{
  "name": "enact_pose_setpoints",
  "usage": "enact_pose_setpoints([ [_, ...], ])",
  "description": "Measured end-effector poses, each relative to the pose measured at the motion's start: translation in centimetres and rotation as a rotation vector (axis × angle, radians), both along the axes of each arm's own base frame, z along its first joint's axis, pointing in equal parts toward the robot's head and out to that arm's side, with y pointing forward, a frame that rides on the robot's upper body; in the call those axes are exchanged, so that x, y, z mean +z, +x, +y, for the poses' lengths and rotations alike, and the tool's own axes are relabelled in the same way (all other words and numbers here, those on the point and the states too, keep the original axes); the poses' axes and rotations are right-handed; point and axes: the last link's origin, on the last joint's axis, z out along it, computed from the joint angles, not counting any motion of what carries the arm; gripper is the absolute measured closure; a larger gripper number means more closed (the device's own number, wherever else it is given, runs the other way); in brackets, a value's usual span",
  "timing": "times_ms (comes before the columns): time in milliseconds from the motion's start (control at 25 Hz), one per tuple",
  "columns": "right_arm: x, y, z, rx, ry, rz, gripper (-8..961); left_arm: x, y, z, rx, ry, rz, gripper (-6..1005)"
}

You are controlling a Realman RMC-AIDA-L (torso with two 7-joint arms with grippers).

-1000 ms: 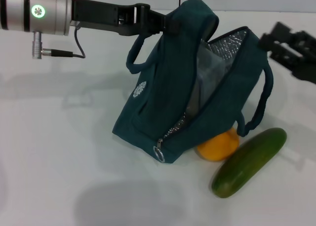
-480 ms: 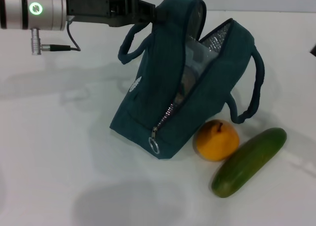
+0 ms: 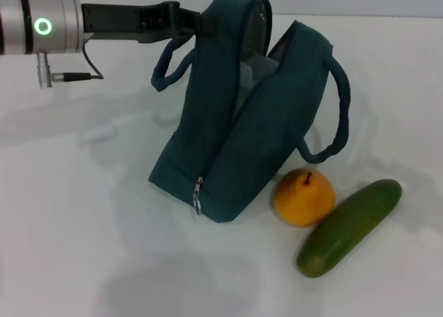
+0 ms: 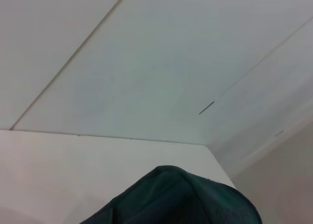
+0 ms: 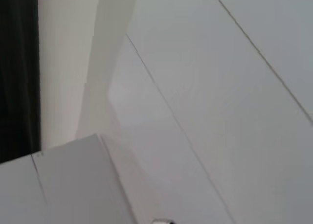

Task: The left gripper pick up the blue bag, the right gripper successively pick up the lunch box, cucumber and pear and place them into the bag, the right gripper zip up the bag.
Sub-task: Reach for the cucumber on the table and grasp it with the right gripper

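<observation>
The blue bag (image 3: pixel 235 144) stands tilted on the white table, its top edge held up by my left gripper (image 3: pixel 199 19), which is shut on the fabric at the upper left. The bag's mouth is open, and a pale, clear shape inside it looks like the lunch box (image 3: pixel 250 73). The zipper ring pull (image 3: pixel 197 202) hangs at the bag's near lower corner. The pear (image 3: pixel 304 196) rests against the bag's lower right side, with the cucumber (image 3: pixel 349 227) lying beside it to the right. A bit of the bag's fabric (image 4: pixel 171 199) shows in the left wrist view. My right gripper is out of view.
The white table (image 3: pixel 76 248) spreads out to the left of and in front of the bag. The right wrist view shows pale panels and a dark area at the left edge. One loose bag handle (image 3: pixel 339 116) hangs on the right above the pear.
The right gripper has left the view on the right. My left gripper has pulled the bag's top leftward, so the bag stands more upright, its mouth is narrower, and the pear is uncovered.
</observation>
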Motion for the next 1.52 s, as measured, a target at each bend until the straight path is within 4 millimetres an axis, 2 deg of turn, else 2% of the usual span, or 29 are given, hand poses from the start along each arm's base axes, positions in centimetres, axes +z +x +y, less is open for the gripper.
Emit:
enact_pose_setpoints([
  [160,0.8,1.8,-0.4,-0.106,0.089,-0.028,369,0.0,-0.3,0.0,0.002,0.015,-0.009,941],
  [200,1.5,3.3,-0.8,-0.208,0.160,-0.028,370,0.0,-0.3,0.0,0.003,0.018,-0.011,941],
  [240,1.5,3.3,-0.8,-0.208,0.160,-0.028,370,0.0,-0.3,0.0,0.004,0.019,-0.012,941],
  [360,3.2,4.3,-1.6,-0.237,0.235,-0.069,368,0.0,-0.4,-0.1,0.005,0.019,-0.014,941],
  [480,5.2,3.0,-2.0,-0.095,0.176,-0.149,363,0.0,-0.4,-0.1,0.007,0.019,-0.015,941],
  [600,7.1,1.5,-1.5,0.023,0.079,-0.229,358,-0.2,-0.3,-0.1,0.002,0.019,-0.017,941],
  [720,8.7,0.2,0.4,0.074,-0.004,-0.360,353,-0.3,-0.3,-0.1,-0.002,0.021,-0.017,941],
  [840,9.4,-1.0,2.6,0.104,-0.108,-0.505,321,-0.4,-0.3,-0.1,0.001,0.028,-0.016,941],
  [960,9.4,-2.4,4.8,0.135,-0.215,-0.646,236,-0.4,-0.3,0.0,0.003,0.033,-0.017,941],
  [1000,9.1,-3.4,6.4,0.133,-0.262,-0.746,207,-0.4,-0.3,0.0,0.005,0.036,-0.018,941],
  [1040,9.1,-3.4,6.4,0.133,-0.262,-0.746,160,-0.4,-0.3,0.1,0.004,0.039,-0.020,941],
  [1120,8.7,-4.3,7.7,0.127,-0.280,-0.841,65,-0.4,-0.1,0.1,0.002,0.048,-0.030,941],
  [1280,7.4,-6.1,9.7,0.131,-0.308,-1.043,69,-0.7,0.0,0.3,0.010,0.060,-0.040,941],
  [1520,3.5,-9.9,11.3,0.264,-0.526,-1.267,75,-1.7,0.1,0.2,0.024,0.044,-0.053,941],
])
